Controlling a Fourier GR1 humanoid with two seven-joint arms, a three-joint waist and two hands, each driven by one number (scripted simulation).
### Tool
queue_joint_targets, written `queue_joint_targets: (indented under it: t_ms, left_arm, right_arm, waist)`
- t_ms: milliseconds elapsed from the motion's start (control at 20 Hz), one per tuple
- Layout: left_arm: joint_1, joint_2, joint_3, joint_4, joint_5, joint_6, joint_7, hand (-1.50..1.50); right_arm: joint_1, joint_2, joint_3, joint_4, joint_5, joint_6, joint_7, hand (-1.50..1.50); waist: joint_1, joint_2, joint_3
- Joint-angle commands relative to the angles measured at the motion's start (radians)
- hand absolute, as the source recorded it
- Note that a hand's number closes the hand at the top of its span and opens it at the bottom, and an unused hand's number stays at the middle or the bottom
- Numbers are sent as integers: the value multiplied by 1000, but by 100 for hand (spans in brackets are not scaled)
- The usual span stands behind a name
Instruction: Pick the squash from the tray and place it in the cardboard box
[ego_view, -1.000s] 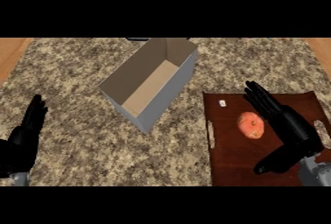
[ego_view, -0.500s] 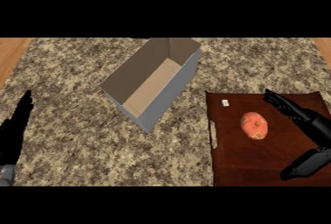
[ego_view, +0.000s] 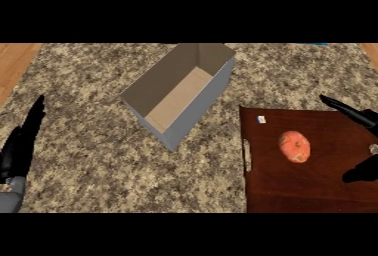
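Desk: I see a speckled brown-and-beige granite desk (ego_view: 88, 125), with orange wooden floor (ego_view: 15, 60) showing at its far left.
Tray: the dark reddish-brown rectangular tray (ego_view: 310, 185) lies at my right.
Squash: the small orange-pink rounded squash (ego_view: 294, 146) sits on the tray, touching nothing else.
Box: the open cardboard box with grey outer walls (ego_view: 179, 95) stands left of the tray, apart from it.
Right hand (ego_view: 354, 117): fingers released, spread beside the squash.
Left hand (ego_view: 21, 145): fingers straight, resting at the left edge.
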Motion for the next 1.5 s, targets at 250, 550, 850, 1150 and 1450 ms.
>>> queue_joint_targets:
  t_ms: [250, 550, 850, 1150, 1450]
  left_arm:
    - [-37, -20, -2, 56, -23, -12, 2, 0]
    - [-79, -25, 26, 125, -47, -9, -13, 0]
    - [-4, -33, 77, 102, -41, -42, -54, 0]
    - [8, -30, 115, 85, -49, -81, -34, 0]
    - [-35, -77, 110, 95, -102, -71, -8, 0]
  right_arm:
    - [-239, 0, 207, 188, 338, -25, -98, -150]
    - [-337, 66, 306, 334, 478, -9, -118, -150]
    - [-370, 150, 303, 379, 575, -40, -66, -150]
    - [-381, 218, 285, 423, 650, -73, -59, -150]
    - [-396, 237, 226, 408, 662, -25, -60, -150]
  waist:
    - [7, -6, -4]
    - [-15, -9, -5]
    - [-33, -18, -6]
    - [-37, -20, -6]
    - [-44, -21, -6]
